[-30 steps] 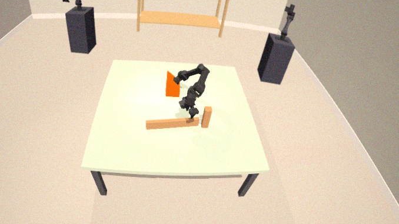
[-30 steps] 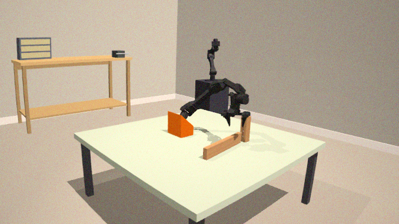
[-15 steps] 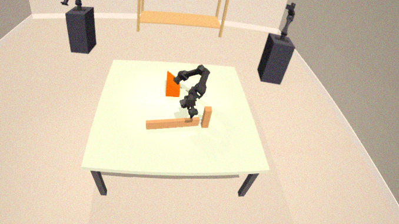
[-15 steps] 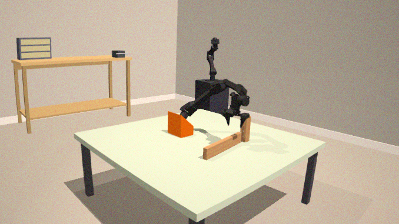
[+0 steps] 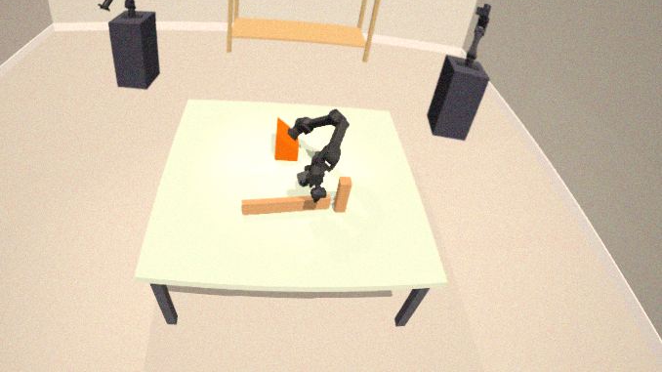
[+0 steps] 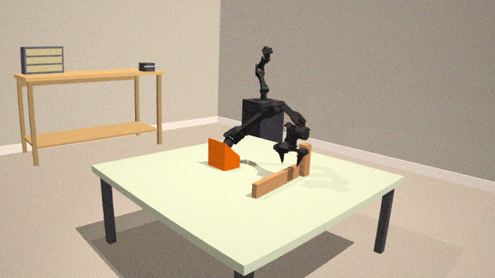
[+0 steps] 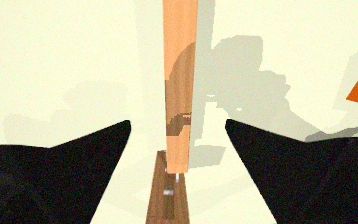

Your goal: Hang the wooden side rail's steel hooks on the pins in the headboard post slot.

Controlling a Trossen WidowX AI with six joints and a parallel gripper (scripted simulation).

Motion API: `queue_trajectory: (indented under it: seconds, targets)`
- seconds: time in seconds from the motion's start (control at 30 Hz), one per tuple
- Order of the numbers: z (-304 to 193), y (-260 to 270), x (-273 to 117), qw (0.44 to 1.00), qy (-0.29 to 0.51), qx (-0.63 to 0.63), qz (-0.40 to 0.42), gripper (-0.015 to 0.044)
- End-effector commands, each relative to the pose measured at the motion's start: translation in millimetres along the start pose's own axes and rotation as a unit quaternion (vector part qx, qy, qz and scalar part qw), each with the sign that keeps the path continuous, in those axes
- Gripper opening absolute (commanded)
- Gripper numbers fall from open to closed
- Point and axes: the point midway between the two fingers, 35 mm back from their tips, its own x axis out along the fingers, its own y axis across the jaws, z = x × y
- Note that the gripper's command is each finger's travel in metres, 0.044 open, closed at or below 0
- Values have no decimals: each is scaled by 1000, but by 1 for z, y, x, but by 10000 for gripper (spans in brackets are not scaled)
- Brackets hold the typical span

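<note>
Wrist view, end effector spread wide above the wooden rail, headboard post beyond its hooked end.

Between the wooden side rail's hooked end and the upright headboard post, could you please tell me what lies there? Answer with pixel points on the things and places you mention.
Only small steel hooks [image 7: 177,177], jutting from the rail's end towards the post, as the wrist view shows.

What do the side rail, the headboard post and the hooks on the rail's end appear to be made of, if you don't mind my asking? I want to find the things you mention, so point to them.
Rail [image 5: 278,206] [image 6: 274,183] [image 7: 180,30] and post [image 5: 343,195] [image 6: 306,163] [image 7: 154,202]: apparently matt wood, given their brown tones and faint grain. Hooks [image 7: 177,177]: probably bright metal, from a small pale glint.
</note>
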Motion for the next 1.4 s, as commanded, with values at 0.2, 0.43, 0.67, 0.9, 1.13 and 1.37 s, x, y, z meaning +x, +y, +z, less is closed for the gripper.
queue_trajectory:
  seconds: [0.2, 0.43, 0.67, 0.9, 1.13, 1.37]
  targets:
    - [-1, 0, 15, 1000, 1, 2, 1, 440]
    - [-1, 1, 27, 1000, 1, 2, 1, 440]
    - [-1, 1, 38, 1000, 1, 2, 1, 440]
    - [-1, 1, 49, 1000, 1, 2, 1, 440]
    - [-1, 0, 60, 1000, 2, 1, 1, 440]
    - [-2, 0, 68, 1000, 2, 1, 2, 440]
